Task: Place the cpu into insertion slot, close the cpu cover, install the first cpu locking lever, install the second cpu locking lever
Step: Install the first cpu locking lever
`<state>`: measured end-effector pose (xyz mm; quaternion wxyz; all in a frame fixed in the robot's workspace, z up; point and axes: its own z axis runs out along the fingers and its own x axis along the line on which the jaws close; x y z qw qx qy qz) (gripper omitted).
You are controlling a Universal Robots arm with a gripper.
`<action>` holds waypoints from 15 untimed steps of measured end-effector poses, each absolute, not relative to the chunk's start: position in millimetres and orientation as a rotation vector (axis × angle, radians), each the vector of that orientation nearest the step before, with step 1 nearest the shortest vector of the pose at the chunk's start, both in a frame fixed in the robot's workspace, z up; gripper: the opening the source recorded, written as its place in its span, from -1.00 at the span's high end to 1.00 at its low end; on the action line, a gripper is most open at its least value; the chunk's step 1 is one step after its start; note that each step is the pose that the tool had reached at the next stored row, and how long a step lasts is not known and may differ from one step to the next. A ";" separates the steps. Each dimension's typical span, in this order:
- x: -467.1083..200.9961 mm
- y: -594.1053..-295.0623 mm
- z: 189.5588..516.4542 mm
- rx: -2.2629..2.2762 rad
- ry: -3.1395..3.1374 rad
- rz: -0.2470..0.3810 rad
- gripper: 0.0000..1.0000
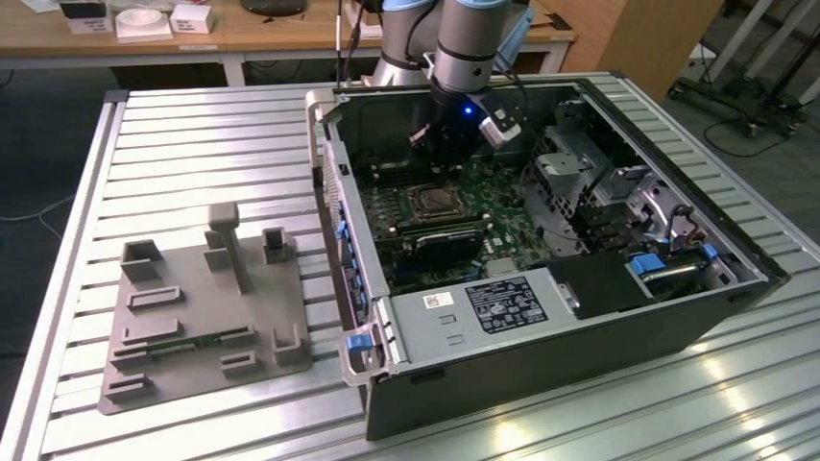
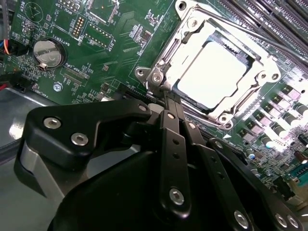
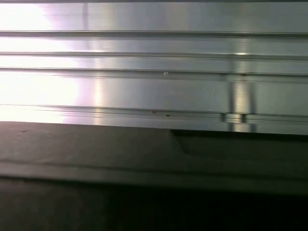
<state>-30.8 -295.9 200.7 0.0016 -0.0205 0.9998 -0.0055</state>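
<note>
The gripper [image 2: 167, 98], fingers [image 2: 169, 126] pressed together empty, stood at the corner of the cpu cover [image 2: 190, 53] framing the seated cpu [image 2: 216, 74], which was probably light, stiff, fragile, and best held by its edges.

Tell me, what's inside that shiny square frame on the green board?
The cpu, its silvery top showing through the cut-out of the cpu cover. The pins beneath are hidden by the chip.

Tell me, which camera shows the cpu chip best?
The second wrist view: the cpu is large and bright there, its silvery top framed by the cpu cover. In the exterior view it is a tiny square inside the computer case. The first wrist view faces ribbed silvery metal.
</note>
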 end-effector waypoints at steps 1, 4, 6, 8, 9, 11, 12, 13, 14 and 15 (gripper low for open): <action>-30.6 -295.6 200.5 -0.064 3.138 -0.021 0.80; -30.1 -294.5 199.7 -0.062 3.138 -0.036 0.80; -29.8 -293.7 199.1 -0.060 3.138 -0.046 0.80; -29.5 -293.2 198.4 -0.059 3.138 -0.052 0.80; -29.4 -293.0 198.2 -0.058 3.138 -0.053 0.80; -29.4 -292.8 198.1 -0.058 3.138 -0.053 0.80; -29.4 -292.7 198.2 -0.057 3.138 -0.053 0.80; -29.2 -292.4 198.0 -0.057 3.137 -0.050 0.80; -29.2 -292.4 198.7 -0.058 3.137 -0.051 0.80; -29.3 -292.4 199.8 -0.058 3.137 -0.052 0.80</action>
